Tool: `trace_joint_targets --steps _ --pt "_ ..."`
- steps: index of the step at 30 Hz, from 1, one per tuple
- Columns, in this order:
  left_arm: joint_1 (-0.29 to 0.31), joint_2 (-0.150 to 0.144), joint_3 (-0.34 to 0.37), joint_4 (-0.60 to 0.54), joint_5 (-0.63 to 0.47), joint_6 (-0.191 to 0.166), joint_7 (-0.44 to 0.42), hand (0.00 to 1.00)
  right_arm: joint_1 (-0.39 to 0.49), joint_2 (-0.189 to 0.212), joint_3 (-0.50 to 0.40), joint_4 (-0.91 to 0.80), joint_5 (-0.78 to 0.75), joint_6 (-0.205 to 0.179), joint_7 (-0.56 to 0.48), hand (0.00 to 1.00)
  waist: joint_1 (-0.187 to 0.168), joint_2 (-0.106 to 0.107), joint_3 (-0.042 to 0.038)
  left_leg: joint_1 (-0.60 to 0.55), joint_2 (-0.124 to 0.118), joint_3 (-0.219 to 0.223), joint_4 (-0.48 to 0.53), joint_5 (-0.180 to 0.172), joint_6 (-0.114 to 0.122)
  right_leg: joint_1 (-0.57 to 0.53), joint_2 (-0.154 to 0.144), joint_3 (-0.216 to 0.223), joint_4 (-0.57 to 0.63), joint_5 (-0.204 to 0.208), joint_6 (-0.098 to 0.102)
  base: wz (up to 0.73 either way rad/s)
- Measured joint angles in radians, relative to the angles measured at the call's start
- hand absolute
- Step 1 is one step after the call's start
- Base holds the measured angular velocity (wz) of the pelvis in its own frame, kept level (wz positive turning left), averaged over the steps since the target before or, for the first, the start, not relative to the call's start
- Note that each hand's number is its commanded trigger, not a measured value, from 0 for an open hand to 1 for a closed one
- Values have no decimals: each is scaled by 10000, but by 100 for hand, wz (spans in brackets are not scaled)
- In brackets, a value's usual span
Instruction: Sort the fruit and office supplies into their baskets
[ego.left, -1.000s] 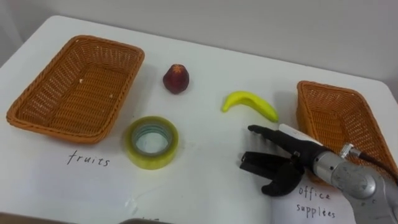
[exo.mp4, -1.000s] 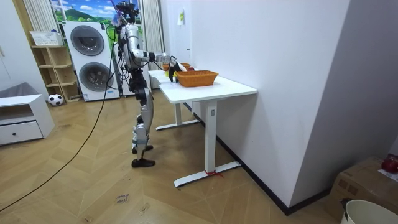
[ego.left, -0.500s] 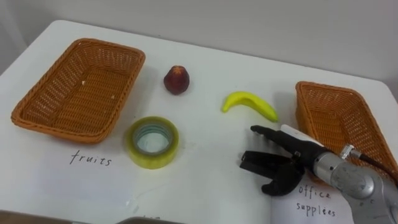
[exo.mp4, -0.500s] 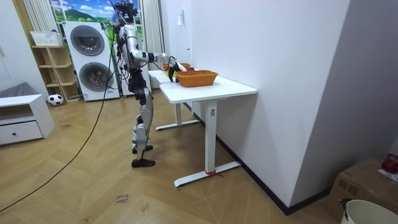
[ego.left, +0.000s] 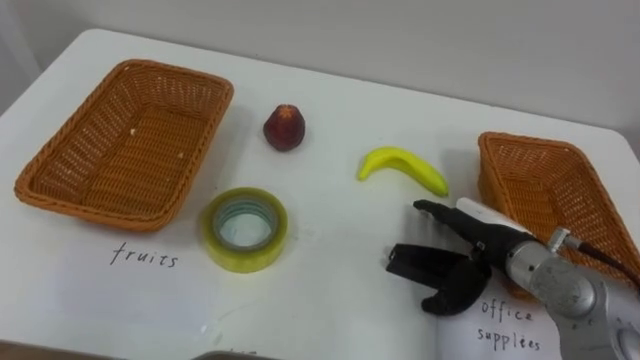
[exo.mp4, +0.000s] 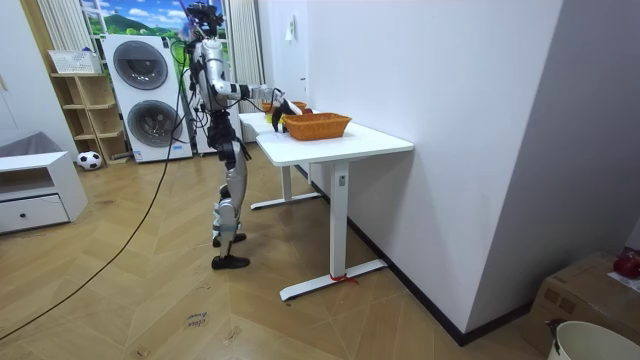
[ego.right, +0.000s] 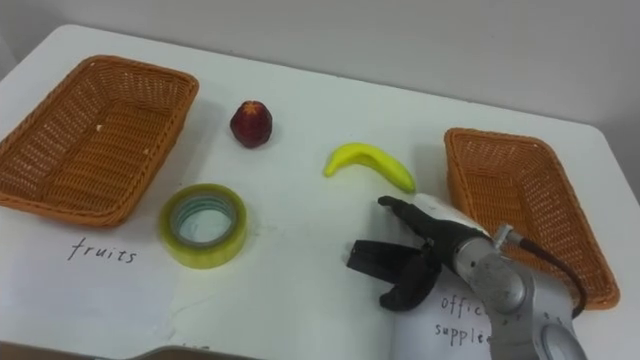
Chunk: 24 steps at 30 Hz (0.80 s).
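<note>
A dark red apple (ego.left: 284, 128) and a yellow banana (ego.left: 400, 165) lie on the white table (ego.left: 330, 300), between two wicker baskets. The empty left basket (ego.left: 215, 110) has "fruits" written before it. Beside a paper reading "office supplies", the right basket (ego.left: 492, 190) is also empty. A yellow-green tape roll (ego.left: 215, 240) lies flat just right of the fruits basket. My right hand (ego.left: 500, 250) hovers left of the right basket, below the banana. It is open and holds nothing, and one finger points straight out.
The paper label (ego.left: 510, 320) lies under my right wrist at the table's near edge. In the room view I stand at the long side of the table (exo.mp4: 340, 140), which runs along a wall. Washing machines (exo.mp4: 140, 70) stand behind me.
The straight finger of my right hand has edged slightly right. The fruit, tape and baskets lie as before.
</note>
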Motion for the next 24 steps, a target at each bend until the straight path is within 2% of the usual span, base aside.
trace_joint_targets --steps 6,8,13,24 --pt "-32 -43 -2 -41 0 1 29 0 -30 58 29 -99 -132 45 95 0 12 -2 -2 2 -5 -11 -59 0 0 -33 6 14 0 0 0 0" --pt "-27 -41 -1 -114 6 1 29 0 -40 96 39 -190 -161 218 171 0 12 -2 -2 6 -3 -6 -94 1 0 -52 8 20 -1 0 0 0" --pt "-33 -22 -13 -300 12 -1 31 0 -114 175 62 -184 -165 238 298 0 -1 -41 14 0 0 -2 -100 1 0 -63 9 23 0 0 0 0" --pt "-32 42 -270 -334 11 2 41 0 -364 174 321 -98 -185 616 453 0 -2 -81 31 -72 -4 6 -94 1 0 -150 12 -7 9 1 -1 0"
